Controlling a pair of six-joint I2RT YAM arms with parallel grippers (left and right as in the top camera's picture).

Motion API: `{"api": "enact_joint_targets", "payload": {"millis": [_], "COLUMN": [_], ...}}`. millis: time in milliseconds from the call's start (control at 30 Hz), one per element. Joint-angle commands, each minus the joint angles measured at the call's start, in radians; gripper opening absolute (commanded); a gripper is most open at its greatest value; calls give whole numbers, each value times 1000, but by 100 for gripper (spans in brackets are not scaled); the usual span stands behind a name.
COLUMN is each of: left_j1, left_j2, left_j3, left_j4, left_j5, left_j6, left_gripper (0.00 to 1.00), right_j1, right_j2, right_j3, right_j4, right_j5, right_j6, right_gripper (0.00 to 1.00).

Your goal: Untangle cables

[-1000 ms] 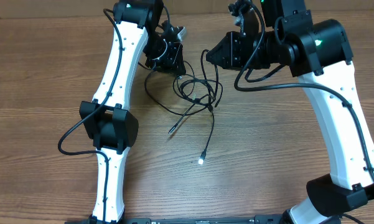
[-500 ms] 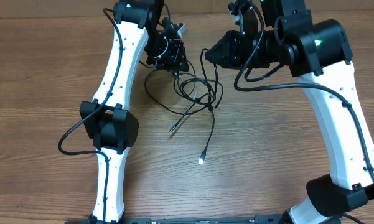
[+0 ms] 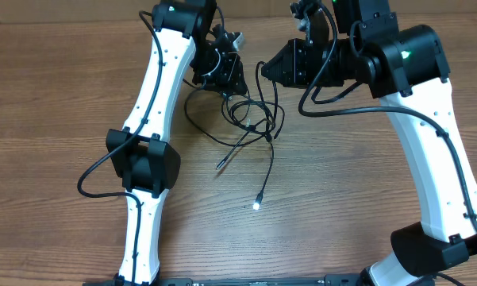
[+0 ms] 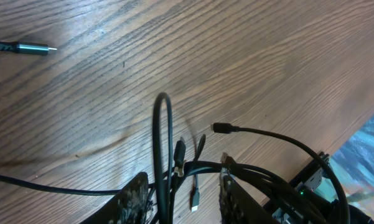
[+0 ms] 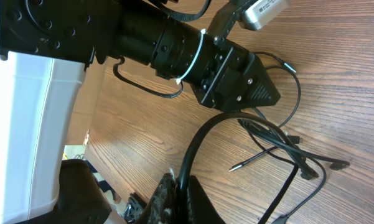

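The cables (image 3: 252, 121) lie tangled on the wooden table (image 3: 63, 95) just beside the left gripper (image 4: 183, 186), whose jaws stand partly apart around one loop. Near it, the right gripper (image 5: 177, 186) is clamped tight on another strand.

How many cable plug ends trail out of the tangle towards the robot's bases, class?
2. The dark plug lies close to the tangled cables, on the left; the bright-tipped plug lies farther out. Others may hide within the tangle.

Overhead looks straight down over the whole worktop (image 3: 341, 199). Each wrist view sits above the wood, tilted. All three share the cables (image 3: 252, 119), at overhead's upper centre.
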Motion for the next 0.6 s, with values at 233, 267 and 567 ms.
{"api": "enact_joint_targets", "payload": {"millis": [233, 267, 567], "left_j1": [-8, -8, -13], "left_j2": [5, 5, 5], "left_j3": [-11, -11, -11], "left_j4": [-3, -3, -10], "left_j5": [-13, -13, -13], "left_j6": [-6, -6, -6], "left_gripper": [36, 36, 36], "right_j1": [-3, -3, -3], "right_j2": [-26, -26, -26], "right_j3": [28, 28, 28], "right_j4": [4, 4, 26], "right_j5": [-9, -9, -9], "right_j6": [-5, -5, -5], "right_gripper": [4, 4, 4]}}
